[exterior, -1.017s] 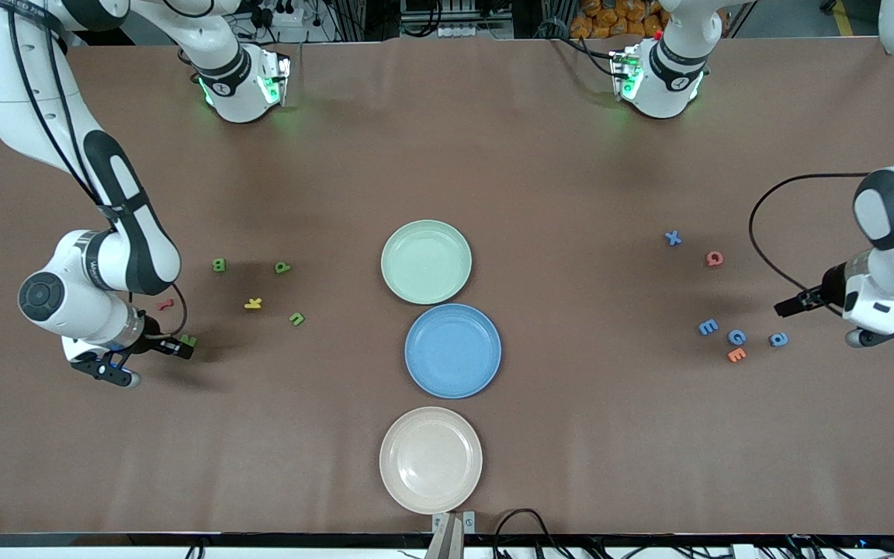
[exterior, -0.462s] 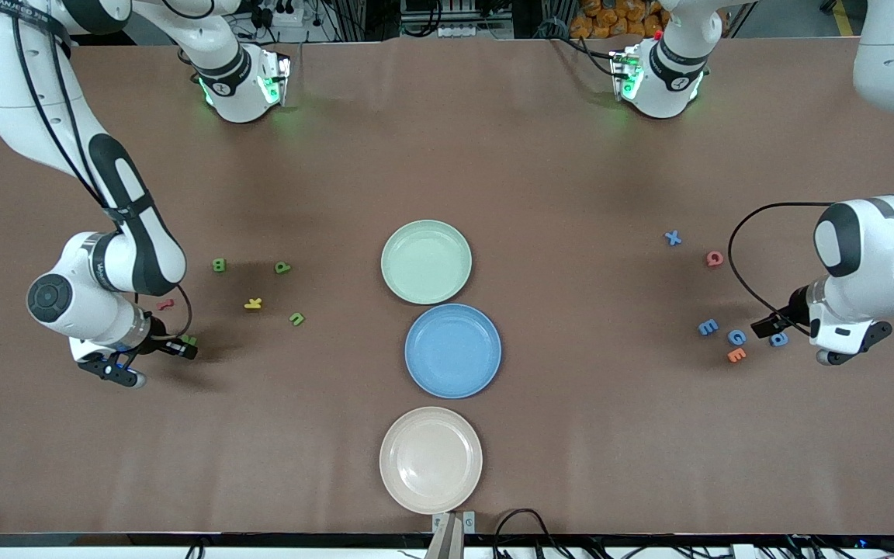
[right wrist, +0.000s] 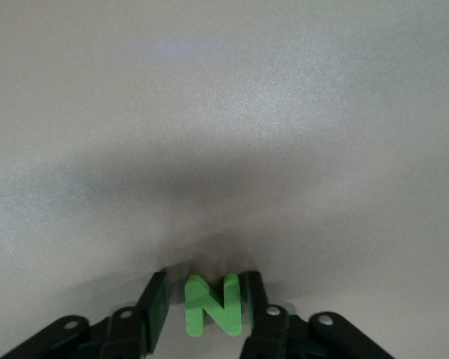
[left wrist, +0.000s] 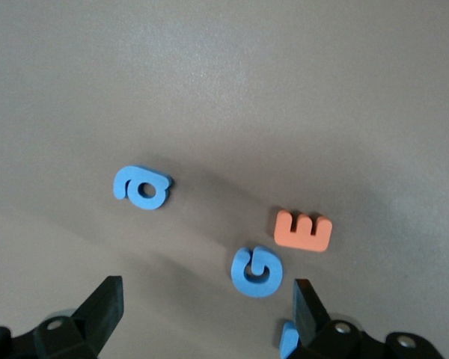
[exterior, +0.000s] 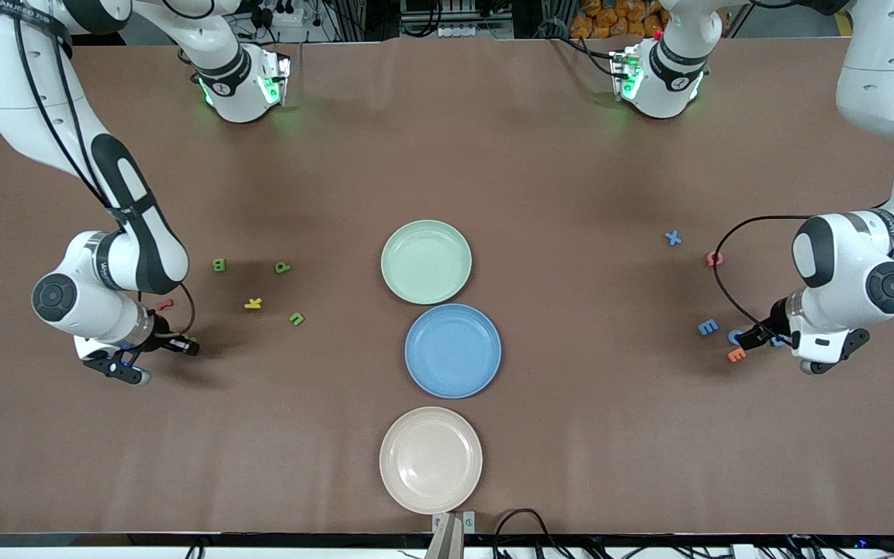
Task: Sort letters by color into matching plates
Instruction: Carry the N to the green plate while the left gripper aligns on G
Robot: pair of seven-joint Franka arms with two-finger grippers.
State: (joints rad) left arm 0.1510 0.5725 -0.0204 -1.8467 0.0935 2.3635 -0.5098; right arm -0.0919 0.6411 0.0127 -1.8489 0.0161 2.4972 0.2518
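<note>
Up front, from the front camera: right gripper (exterior: 183, 345) down at the table toward the right arm's end, around a green N (exterior: 192, 339), nearer the camera than the green B (exterior: 219, 265) and the yellow K (exterior: 253, 303). Left gripper (exterior: 753, 338) low over the cluster toward the left arm's end, above a blue G (exterior: 736, 336), between a blue E (exterior: 708, 327) and an orange E (exterior: 736, 355). Pale green plate (exterior: 426, 227) and blue plate (exterior: 453, 310) mid-table, well apart from both grippers and holding no letters.

Next, left wrist view: left gripper (left wrist: 202, 314) spread wide. Shows the blue G (left wrist: 256, 271) inside the span, nearer one finger, with the orange E (left wrist: 303, 230) just beside it and a blue a (left wrist: 142, 187) farther off. Risks, on a straight descent, catching the orange E along with the G, or knocking the G aside off-centre. Calls for centring on the G first.

Last, right wrist view: right gripper (right wrist: 203, 310) narrow around the green N (right wrist: 213, 303), one finger touching, a sliver of gap at the other. Looks not firmly pinched yet. Risks a lift too soon, leaving the N behind or letting the soft foam twist out on the way to the pale green plate.
</note>
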